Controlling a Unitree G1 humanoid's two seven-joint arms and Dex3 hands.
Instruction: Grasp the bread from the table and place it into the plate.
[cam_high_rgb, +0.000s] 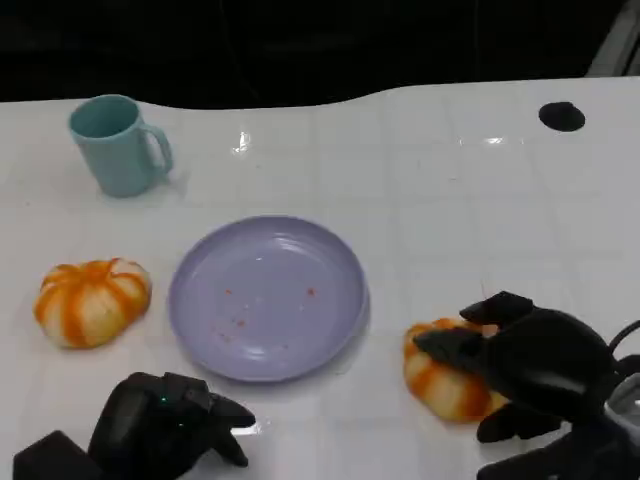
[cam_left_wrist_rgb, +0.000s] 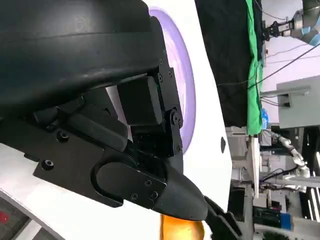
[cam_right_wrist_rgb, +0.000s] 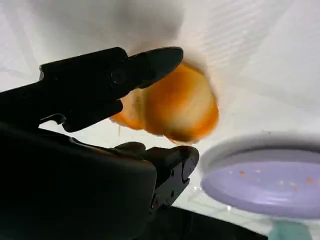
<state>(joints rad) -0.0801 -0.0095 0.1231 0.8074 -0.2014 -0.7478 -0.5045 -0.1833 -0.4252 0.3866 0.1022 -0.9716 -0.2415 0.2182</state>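
The right hand (cam_high_rgb: 520, 372) straddles the bread (cam_high_rgb: 447, 380), fingers spread around the loaf but not visibly clamped, with the plate (cam_high_rgb: 268, 297) just beyond its fingertips. The bread is a round, ridged, orange-and-cream bun (likely light and squashy), best cupped across its sides. The plate is smooth, glossy lavender. The left hand (cam_high_rgb: 165, 425) rests curled, empty.

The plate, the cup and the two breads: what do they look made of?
Plate: likely lavender plastic, smooth with a soft sheen, speckled with orange crumbs. Cup: likely matte teal plastic, one molded handle. Bread under the right hand and the bread to the left of the plate: orange and cream stripes with a glossy, even surface, so possibly toy replicas, though that stays uncertain.
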